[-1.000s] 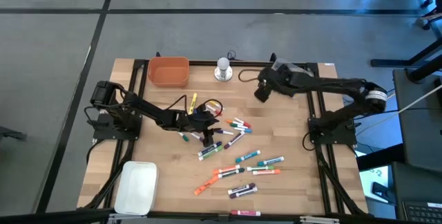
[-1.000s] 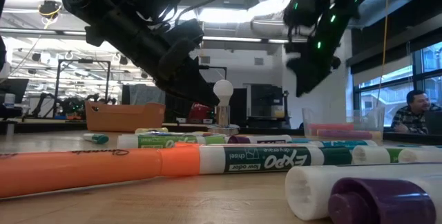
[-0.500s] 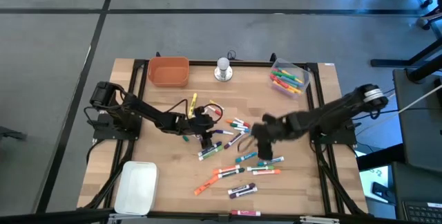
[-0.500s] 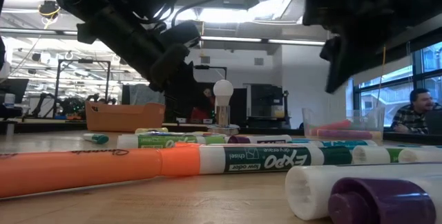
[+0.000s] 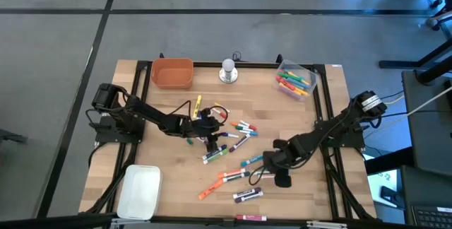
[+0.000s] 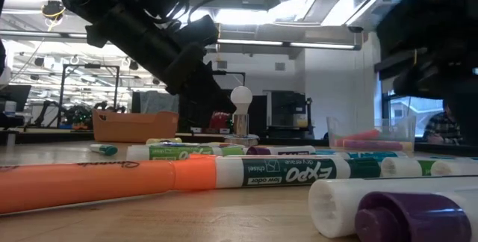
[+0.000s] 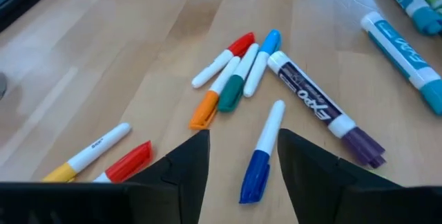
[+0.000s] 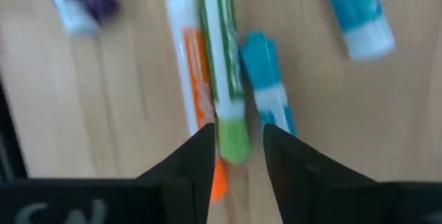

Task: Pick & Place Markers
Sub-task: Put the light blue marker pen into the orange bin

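Observation:
Many coloured markers lie flat and scattered across the middle of the wooden table. My left gripper hangs low over the left part of the scatter, open; a white marker with a blue cap lies on the table between its fingers. My right gripper points down over the right part of the scatter, open. In its wrist view a green marker lies along the narrow gap between the fingers, with an orange-and-white marker and a teal one beside it.
A clear box holding several markers stands at the far right, an orange bin at the far left, a silver knob-like object between them. A white tray sits at the near left. Big markers lie close before the low camera.
My right gripper has swung from the far edge, next to the clear box, toward the near edge and down, tipping to point at the table, and now stands over the markers at the right of the scatter. No marker has moved.

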### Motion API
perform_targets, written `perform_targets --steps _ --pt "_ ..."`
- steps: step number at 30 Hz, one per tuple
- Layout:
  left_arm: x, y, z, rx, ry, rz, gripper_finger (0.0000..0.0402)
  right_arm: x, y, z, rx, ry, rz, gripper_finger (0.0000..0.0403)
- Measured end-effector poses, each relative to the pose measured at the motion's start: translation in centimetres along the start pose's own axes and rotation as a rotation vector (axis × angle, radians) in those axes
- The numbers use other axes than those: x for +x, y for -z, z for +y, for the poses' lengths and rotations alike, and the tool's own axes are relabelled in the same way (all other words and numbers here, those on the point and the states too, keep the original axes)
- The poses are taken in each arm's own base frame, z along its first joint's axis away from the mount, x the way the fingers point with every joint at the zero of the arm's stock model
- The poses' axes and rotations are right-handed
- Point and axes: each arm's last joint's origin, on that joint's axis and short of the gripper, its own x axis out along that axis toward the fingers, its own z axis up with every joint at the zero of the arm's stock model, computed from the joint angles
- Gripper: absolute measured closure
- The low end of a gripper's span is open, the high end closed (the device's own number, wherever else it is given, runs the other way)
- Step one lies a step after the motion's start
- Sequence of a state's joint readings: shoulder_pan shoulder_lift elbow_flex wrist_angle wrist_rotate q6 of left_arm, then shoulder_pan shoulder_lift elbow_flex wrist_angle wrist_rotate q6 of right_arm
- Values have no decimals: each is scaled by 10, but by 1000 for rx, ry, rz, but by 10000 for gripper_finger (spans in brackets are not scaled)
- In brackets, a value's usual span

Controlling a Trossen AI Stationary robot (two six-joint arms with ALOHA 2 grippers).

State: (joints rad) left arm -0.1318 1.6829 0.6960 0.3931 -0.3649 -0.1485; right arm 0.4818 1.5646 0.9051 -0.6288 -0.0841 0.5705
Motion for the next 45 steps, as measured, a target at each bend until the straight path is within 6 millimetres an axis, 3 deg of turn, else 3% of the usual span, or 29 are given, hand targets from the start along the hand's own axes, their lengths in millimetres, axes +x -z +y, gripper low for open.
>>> perform_targets --steps 7,18,23,26,30,34,40,45 --pt "0 0 0 5 1 0 235 3 10 -7 10 74 95 292" --pt "0 0 0 -4 2 0 235 38 23 -20 31 192 192 294" --pt "0 0 0 -28 -5 -1 235 39 23 -21 63 222 177 337" --pt "1 -3 0 -77 -24 -43 235 36 22 -21 58 231 153 337" --pt "9 -6 -5 -93 25 -131 235 20 15 -21 32 257 56 337" --pt "16 -4 -13 -73 118 -210 235 -9 5 -25 36 376 -188 337" --pt "17 -13 -18 -16 158 -368 235 -43 -6 -23 34 414 -498 337" --pt "11 -24 -19 3 177 -478 235 -44 -16 -26 10 325 -773 337"
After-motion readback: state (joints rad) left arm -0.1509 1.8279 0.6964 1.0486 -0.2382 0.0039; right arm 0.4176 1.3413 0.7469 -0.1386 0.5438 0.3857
